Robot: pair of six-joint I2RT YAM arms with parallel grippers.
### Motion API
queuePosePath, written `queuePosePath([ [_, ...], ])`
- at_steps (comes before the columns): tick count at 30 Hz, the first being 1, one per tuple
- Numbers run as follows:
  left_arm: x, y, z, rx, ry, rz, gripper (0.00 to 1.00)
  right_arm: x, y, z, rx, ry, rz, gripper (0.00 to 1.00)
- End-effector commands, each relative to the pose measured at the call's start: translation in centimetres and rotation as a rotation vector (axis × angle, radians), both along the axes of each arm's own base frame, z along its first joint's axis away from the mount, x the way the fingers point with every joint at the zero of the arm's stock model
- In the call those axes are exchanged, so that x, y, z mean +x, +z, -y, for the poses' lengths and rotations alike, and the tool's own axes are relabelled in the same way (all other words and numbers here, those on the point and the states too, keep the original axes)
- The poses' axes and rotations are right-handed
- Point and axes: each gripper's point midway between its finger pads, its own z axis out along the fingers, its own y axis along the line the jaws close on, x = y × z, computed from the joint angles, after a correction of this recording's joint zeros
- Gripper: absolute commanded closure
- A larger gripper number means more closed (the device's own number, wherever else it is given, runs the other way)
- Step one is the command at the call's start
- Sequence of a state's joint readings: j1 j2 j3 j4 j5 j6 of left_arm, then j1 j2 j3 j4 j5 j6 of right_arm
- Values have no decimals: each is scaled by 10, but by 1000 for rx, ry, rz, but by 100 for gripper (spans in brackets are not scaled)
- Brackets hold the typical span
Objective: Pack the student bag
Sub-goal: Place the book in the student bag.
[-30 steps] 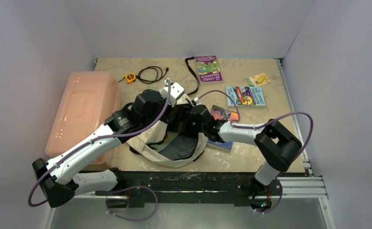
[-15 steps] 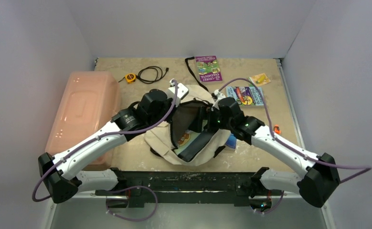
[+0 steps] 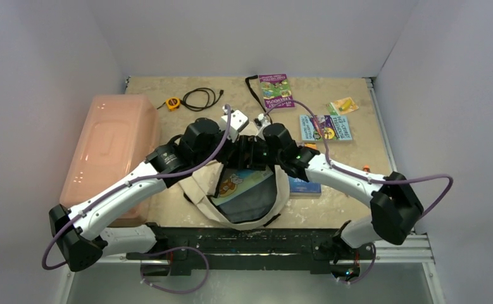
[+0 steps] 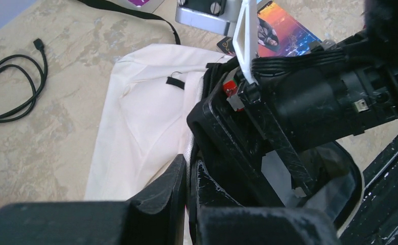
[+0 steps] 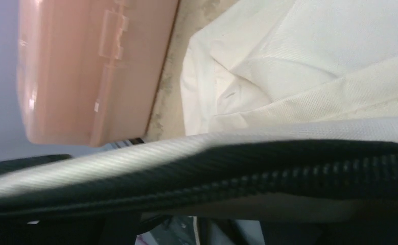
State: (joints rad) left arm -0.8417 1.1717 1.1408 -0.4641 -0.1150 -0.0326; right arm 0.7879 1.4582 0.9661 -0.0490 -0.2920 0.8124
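Evidently the soft cream canvas backpack [image 3: 196, 188] lies mid near edge of the tabletop [image 3: 370, 145]. The left fingers [image 4: 168, 186] pinch its black zipper rim [image 5: 288, 171], apparently to hold the mouth open. The right fingers [image 4: 281, 145] at that mouth are open.

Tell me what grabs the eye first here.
An open cream backpack sits mid-table at the near edge, with a colourful book lying in its mouth. The left hand pinches the bag's rim, and the right hand meets it at the far side of the opening. A big pink bin fills the table's left side.
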Motion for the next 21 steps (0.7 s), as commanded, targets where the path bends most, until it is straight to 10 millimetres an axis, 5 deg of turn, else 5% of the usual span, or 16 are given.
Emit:
queuePosePath([
  [1,8,27,4,-75,33,86,100,14,52,7,69,-122,103,26],
  [6,33,17,-35,108,225,147,100,-7,44,58,-86,-132,137,25],
  [15,44,-2,-64,331,276,197,100,30,66,177,-220,-336,254,1],
  [21,42,-16,-83,330,274,102,100,60,7,235,-271,-499,137,1],
])
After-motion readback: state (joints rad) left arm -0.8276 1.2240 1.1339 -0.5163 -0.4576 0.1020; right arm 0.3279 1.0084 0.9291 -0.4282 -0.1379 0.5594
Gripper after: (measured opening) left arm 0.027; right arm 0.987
